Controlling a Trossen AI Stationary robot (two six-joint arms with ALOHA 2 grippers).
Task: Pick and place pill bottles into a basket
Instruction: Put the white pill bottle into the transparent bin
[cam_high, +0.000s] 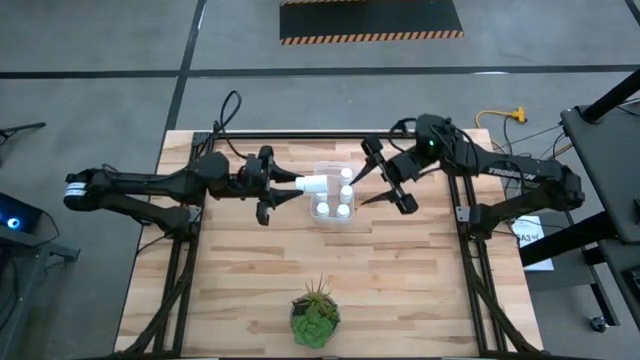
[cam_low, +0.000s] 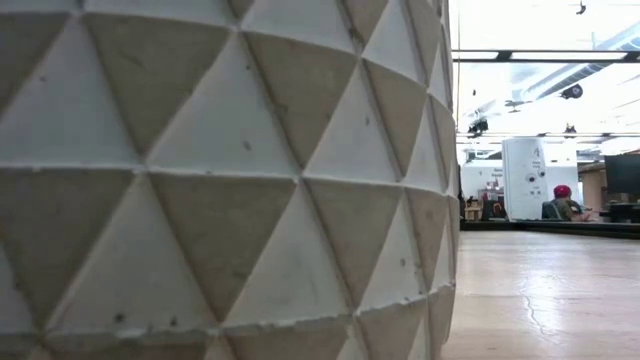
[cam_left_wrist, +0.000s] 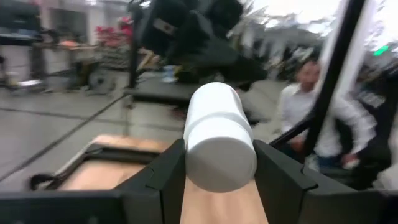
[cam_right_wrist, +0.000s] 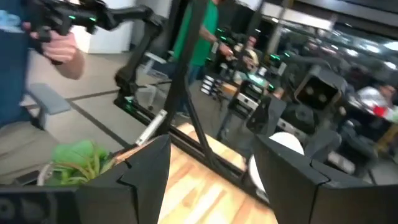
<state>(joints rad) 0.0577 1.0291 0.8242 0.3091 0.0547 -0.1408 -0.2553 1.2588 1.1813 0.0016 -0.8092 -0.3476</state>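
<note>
Left gripper (cam_high: 283, 190): I see it clenched on a pill bottle (cam_high: 313, 184) lying sideways at the basket's left edge, frame centre.
Held bottle, wrist view: white bottle (cam_left_wrist: 217, 138) squeezed between both fingers (cam_left_wrist: 171, 168).
Basket (cam_high: 334, 217): five bottles (cam_high: 345, 191) stand inside.
Right gripper (cam_high: 385, 183): fingers spread, empty, just right of the basket.
Plant (cam_high: 315, 314): bottom centre.
</note>
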